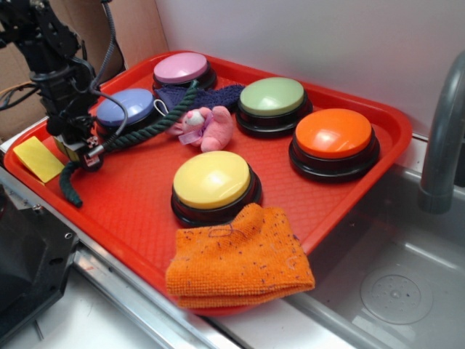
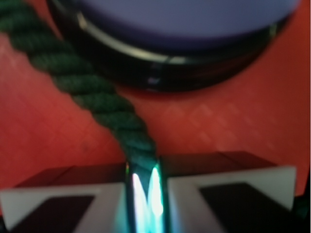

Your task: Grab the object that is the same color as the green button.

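Rope point(image 2: 102, 99) apparently between fingers point(image 2: 68, 201)

The rope point(image 1: 138, 132) is seen as twisted, matt, fibrous cord, coarse in the wrist view. The red tray point(image 1: 131, 211) under it is glossy plastic with a fine diamond texture. The blue button point(image 1: 125, 106) beside the rope has a smooth satin dome on a glossy black plastic base. Hard glossy faces are noted on the jaws. The orange cloth point(image 1: 240, 258), at the tray's near edge, is nubbly knit.
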Motion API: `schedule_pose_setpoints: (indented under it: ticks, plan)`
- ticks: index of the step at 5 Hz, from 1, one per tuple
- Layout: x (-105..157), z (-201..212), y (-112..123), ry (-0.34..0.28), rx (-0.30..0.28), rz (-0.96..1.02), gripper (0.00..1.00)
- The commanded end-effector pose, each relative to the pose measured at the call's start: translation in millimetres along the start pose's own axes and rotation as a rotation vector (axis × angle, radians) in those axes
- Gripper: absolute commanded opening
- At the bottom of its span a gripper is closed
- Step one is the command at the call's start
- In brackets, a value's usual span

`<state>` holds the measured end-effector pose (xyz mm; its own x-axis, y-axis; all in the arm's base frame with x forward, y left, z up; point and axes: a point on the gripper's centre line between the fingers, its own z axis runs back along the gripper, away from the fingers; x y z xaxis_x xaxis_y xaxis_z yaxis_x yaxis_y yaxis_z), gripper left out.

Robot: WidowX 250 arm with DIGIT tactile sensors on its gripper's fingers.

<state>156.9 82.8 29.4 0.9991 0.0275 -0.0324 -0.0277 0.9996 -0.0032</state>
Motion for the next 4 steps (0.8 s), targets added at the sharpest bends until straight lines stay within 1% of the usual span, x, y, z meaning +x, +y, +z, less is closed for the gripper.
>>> schedule_pose_setpoints:
  ticks: [1,2,3,4]
  plan:
    - [13,105,-32,-0.176,0.012,0.022,0.00]
    - [12,134,-53,-0.192,-0.062,-0.010,0.00]
    - [12,149,-76,-0.207,-0.109,-0.068,0.00]
    - [13,150,-89,-0.162,-0.090,-0.051,0.00]
